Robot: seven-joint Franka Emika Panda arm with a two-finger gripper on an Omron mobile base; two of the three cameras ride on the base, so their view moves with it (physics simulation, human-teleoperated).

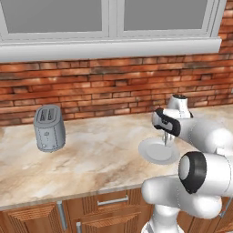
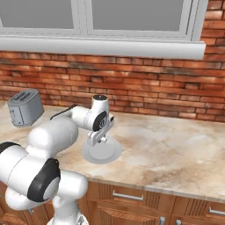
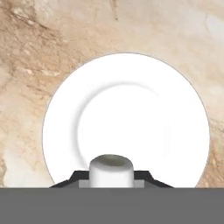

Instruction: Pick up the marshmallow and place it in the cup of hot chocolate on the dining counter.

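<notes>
**Marshmallow sitting between the fingers, over the plate**

You are looking at the gripper (image 1: 166, 140) hanging just above the plate (image 1: 152, 156) on the marbled counter (image 1: 100, 154), with the toaster (image 1: 49, 128) well apart to the left. In the hand view the marshmallow (image 3: 110, 170) is sitting right between the two dark fingertips (image 3: 76, 177), one at each flank. The fingers are closing in on its sides and appear to be pinching it, though you cannot tell from here how firmly, or whether it is off the plate (image 3: 175, 113) yet.

You are handling something that is likely very light and soft. It should squash if you squeeze hard, and a squashed marshmallow may spring or roll out when you let go. Its skin is probably a little grippy, not slick, so a gentle pinch should be enough. Being a stubby cylinder, it could roll on the plate if you nudge it off centre.

You are best off taking it across the curved sides, about mid-height, with the fingers square to it, which is roughly where they are sitting now. Avoid catching only the top rim, since it could tip out.

The plate looks hard and smooth, so it may slide if the fingertips are dragging on it. The cup is nowhere among these views, so you are going to have to carry the marshmallow some way. In the right base view the gripper (image 2: 100, 139) is pointing straight down.
</notes>
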